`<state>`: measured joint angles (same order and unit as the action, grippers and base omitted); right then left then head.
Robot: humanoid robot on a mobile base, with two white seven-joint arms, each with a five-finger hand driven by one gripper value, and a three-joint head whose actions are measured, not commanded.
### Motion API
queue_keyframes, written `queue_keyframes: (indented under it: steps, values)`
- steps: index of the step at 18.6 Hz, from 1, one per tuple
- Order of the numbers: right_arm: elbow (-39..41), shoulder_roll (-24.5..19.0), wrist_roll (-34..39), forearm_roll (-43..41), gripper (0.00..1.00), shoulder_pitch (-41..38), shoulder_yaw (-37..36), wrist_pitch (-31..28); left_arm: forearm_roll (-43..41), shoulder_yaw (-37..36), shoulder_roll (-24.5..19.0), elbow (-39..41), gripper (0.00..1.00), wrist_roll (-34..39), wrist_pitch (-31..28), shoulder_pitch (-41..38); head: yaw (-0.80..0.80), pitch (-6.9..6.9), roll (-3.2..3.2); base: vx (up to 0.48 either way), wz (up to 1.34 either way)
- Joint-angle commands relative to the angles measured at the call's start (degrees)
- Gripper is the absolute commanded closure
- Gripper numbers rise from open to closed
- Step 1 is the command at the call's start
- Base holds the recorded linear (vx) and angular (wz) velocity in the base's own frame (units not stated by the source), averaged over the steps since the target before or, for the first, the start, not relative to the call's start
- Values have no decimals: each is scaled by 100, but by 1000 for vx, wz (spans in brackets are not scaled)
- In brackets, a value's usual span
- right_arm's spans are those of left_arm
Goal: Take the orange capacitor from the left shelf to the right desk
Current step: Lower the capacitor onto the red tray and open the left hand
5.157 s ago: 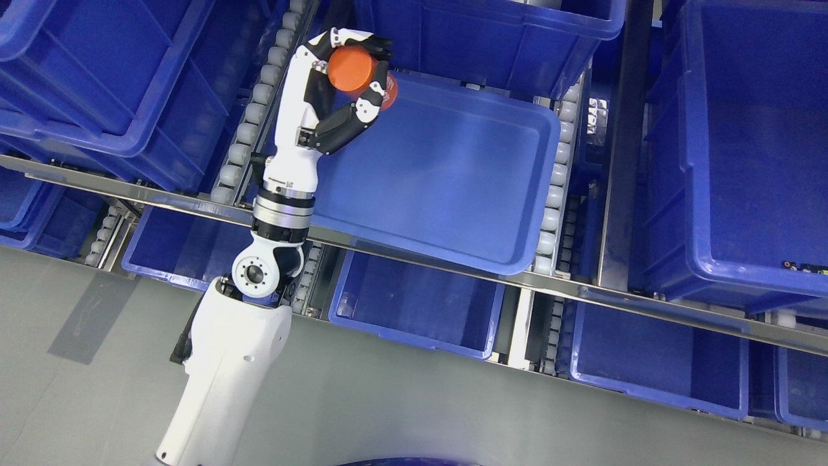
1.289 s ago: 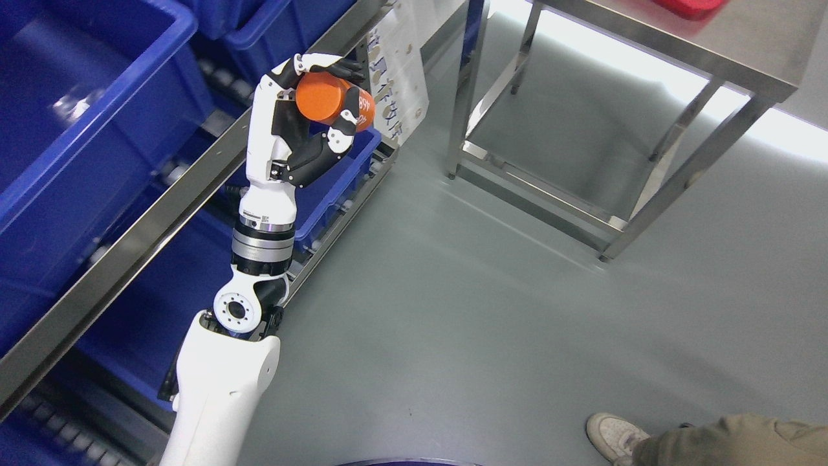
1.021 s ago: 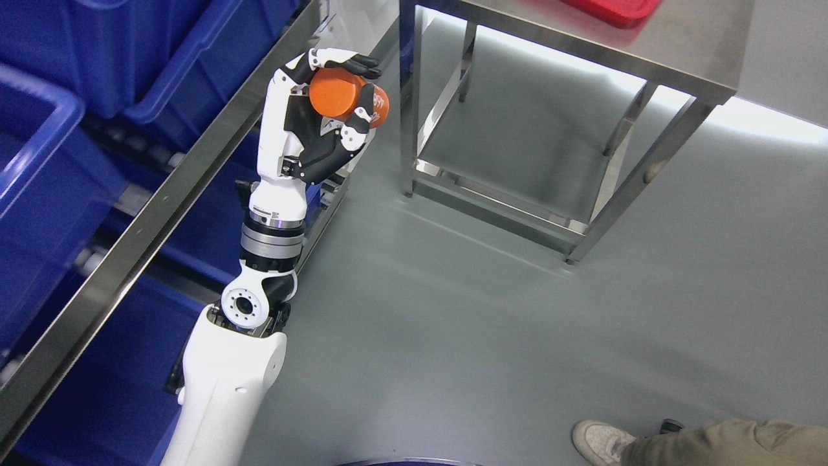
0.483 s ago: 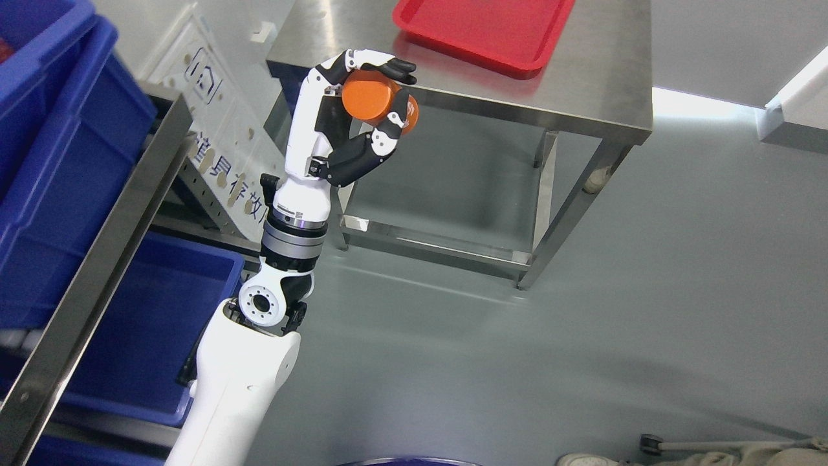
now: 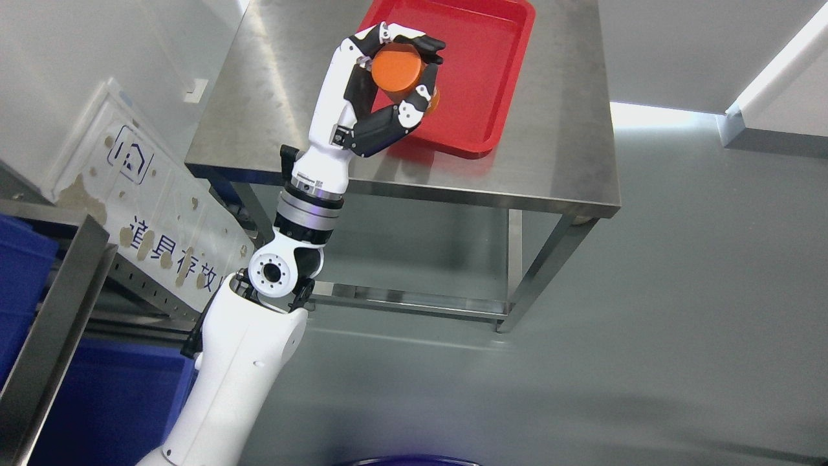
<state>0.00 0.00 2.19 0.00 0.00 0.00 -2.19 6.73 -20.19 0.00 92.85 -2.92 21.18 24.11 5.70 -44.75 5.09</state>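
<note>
White-and-black left robot hand (image 5: 388,84), reaching up from the lower left, fingers (image 5: 414,107) curled around an orange cylindrical capacitor (image 5: 396,70) and pinching it between thumb and fingers. Capacitor held in the air, flat round end toward the camera, seen over the near-left part of a red shallow plastic tray (image 5: 491,71). Whether touching the tray or not, cannot tell. Tray lying on a brushed stainless-steel desk (image 5: 569,149) with metal legs, standing on a grey floor (image 5: 679,323). At far left, a metal shelf frame (image 5: 52,304) with a blue plastic bin (image 5: 110,401) below, and a white sign board (image 5: 162,220) leaning beside it.
</note>
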Motion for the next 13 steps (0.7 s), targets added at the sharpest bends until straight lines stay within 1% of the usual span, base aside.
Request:
queue_keyframes:
  steps: [1,2,4,6,8,9,11,13]
  values:
    - [193,100,-35,26,0,8,-62,-9,4,-143,-100,-732,97,2,-604,717,0,0,0,308,-118]
    - [193,100,-35,26,0,8,-62,-9,4,-196,-100,-837,97,11,-919,822,0,0,0,239,-83]
    - [193,100,-35,26,0,8,-62,-9,4,-240,-100,-1135,96,72,-1272,1050,0,0,0,241,-69]
    - [193,100,-35,26,0,8,-62,-9,4,-327,-100,-1565,96,134,-1370,1314,0,0,0,211,-38]
    - [193,100,-35,26,0,8,-62,-9,4,-529,-100,-2268,96,178,-1388,1543,0,0,0,150,-2]
    - [193,100,-35,26,0,8,-62,-9,4,-582,-100,-2471,96,222,-1379,1640,0,0,0,122,16]
    - [193,100,-35,26,0,8,-62,-9,12,-688,-100,-3129,96,432,-1335,2034,0,0,0,78,42]
    - [193,100,-35,26,0,8,-62,-9,12,-863,-100,-3605,96,451,-1335,2159,0,-1,0,31,48]
